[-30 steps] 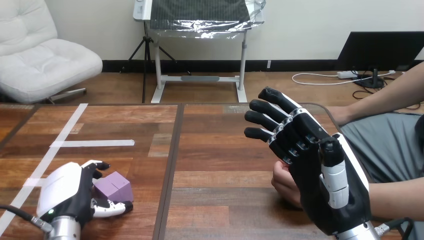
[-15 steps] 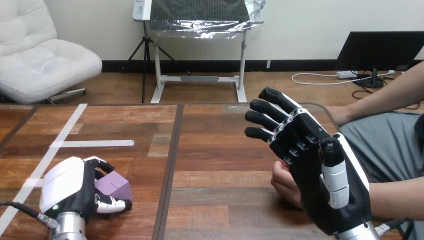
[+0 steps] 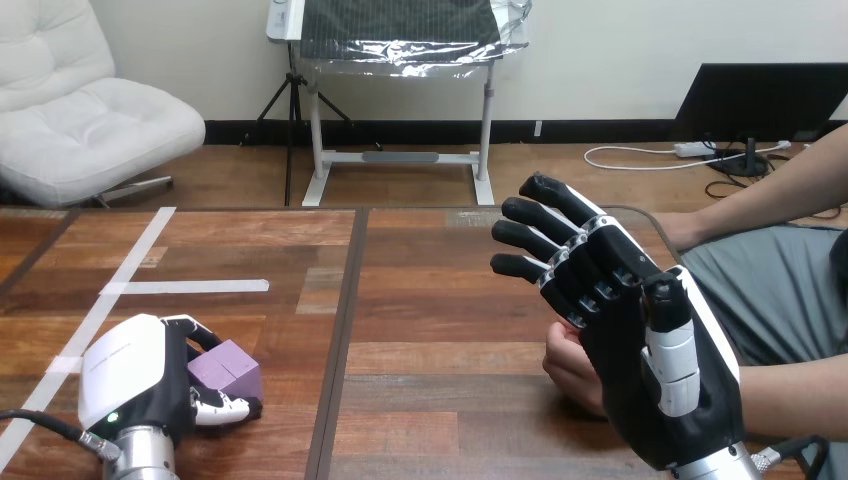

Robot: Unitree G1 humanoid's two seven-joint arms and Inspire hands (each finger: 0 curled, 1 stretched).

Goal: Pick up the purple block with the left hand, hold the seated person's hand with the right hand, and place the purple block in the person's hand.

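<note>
Wooden surface (image 3: 430,300) runs across the lower frame, w/ white tape strips (image 3: 185,287) at mid-left.

Lower left: I see the left hand (image 3: 135,385), its forearm cut off by the bottom edge. Its fingers curl over the far side of the purple block (image 3: 225,368) and the thumb lies along the near side, so it's clamped on the block. The hand's thumb hides the block's lower near part. The block looks to be resting on the surface, but I can't confirm that from here.

Lower right: the right hand (image 3: 650,370) is raised, fingers straight and spread apart, holding nothing. The person's hand (image 3: 570,365) peeks out just left of it, mostly hidden behind it. Only some curled fingers show. I can't tell whether the two touch. The person's forearm (image 3: 800,395) comes in from the right edge, partly covered by the right hand.
</note>
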